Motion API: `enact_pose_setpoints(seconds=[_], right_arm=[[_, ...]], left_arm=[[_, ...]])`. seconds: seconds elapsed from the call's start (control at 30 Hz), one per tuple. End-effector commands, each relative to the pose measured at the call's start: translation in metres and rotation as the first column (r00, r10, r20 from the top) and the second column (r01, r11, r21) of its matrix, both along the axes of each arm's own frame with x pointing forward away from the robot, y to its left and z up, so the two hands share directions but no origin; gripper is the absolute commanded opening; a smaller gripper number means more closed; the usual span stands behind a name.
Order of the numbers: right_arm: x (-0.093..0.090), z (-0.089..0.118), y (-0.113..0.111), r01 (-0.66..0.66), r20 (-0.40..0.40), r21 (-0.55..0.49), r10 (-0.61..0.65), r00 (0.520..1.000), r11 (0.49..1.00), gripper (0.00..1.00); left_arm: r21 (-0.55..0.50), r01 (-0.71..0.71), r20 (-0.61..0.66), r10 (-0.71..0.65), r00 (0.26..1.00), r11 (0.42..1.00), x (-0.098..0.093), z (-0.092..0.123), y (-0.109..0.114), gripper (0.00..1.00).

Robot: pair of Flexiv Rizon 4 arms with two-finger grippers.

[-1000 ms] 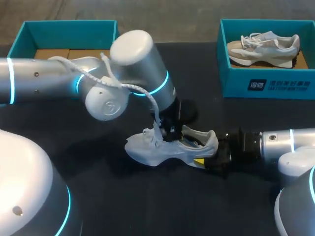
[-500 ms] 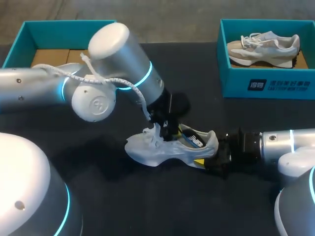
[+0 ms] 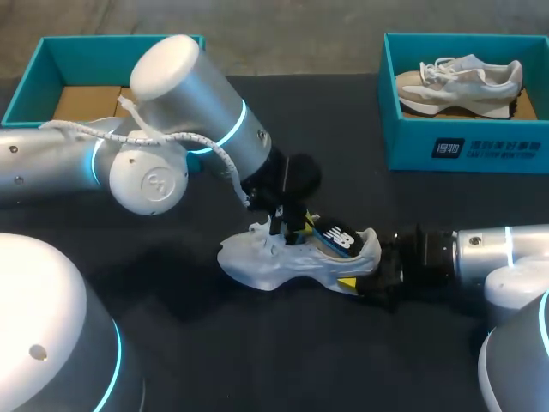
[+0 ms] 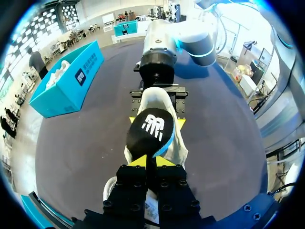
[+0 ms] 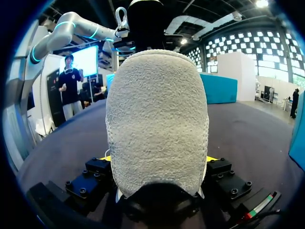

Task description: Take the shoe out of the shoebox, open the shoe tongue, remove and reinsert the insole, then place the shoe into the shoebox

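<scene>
Mid-table: shoe (image 3: pixel 274 262), two shoeboxes behind it.
Lies on table (image 3: pixel 257 360), heel rightward between fingers of right gripper (image 5: pixel 158 158); insole (image 4: pixel 150 131) partway out of it, apparently pinched by left gripper (image 4: pixel 153 161) above. Rear: back-left shoebox (image 3: pixel 43 53); back-right shoebox (image 3: pixel 429 146), second shoe (image 3: pixel 459 81) inside.

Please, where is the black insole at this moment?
In the head view it is near the middle: the insole sticks partly out of the white shoe, pinched by the left gripper.

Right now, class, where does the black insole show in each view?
Head view: insole sticking out of the white shoe, mid-table.
Left wrist view: between the left gripper's fingers, above the white shoe.
Right wrist view: not visible; the heel fills it.
Shared landmark: the white shoe.
</scene>
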State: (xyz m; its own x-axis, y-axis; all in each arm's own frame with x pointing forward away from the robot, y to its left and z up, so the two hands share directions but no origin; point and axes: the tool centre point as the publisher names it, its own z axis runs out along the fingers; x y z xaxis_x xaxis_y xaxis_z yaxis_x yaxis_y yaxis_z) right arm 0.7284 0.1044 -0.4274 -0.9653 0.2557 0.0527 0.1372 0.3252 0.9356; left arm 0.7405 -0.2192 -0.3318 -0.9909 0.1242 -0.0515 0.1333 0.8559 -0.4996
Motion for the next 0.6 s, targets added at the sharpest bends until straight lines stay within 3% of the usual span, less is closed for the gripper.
enact_pose_setpoints(seconds=[0.03,0.3,0.37,0.6], right_arm=[[-0.0015,-0.0006,-0.0002,0.001,0.000,-0.002,-0.001,1.000,1.000,0.00],[-0.0015,-0.0006,-0.0002,0.001,0.000,-0.002,-0.001,1.000,1.000,0.00],[-0.0015,-0.0006,-0.0002,0.001,0.000,-0.002,-0.001,1.000,1.000,0.00],[-0.0015,-0.0006,-0.0002,0.001,0.000,-0.002,-0.001,1.000,1.000,0.00]], left_arm=[[0.002,-0.009,0.027,0.009,1.000,1.000,-0.0040,0.0042,0.0044,0.00],[0.035,-0.017,0.070,0.015,0.997,0.999,-0.0078,0.0004,0.0006,0.00],[0.039,-0.015,0.080,0.012,0.997,0.999,-0.0093,-0.0007,-0.0007,0.25],[0.025,-0.007,0.109,0.005,0.994,1.000,-0.0128,0.0071,-0.0019,0.31]])
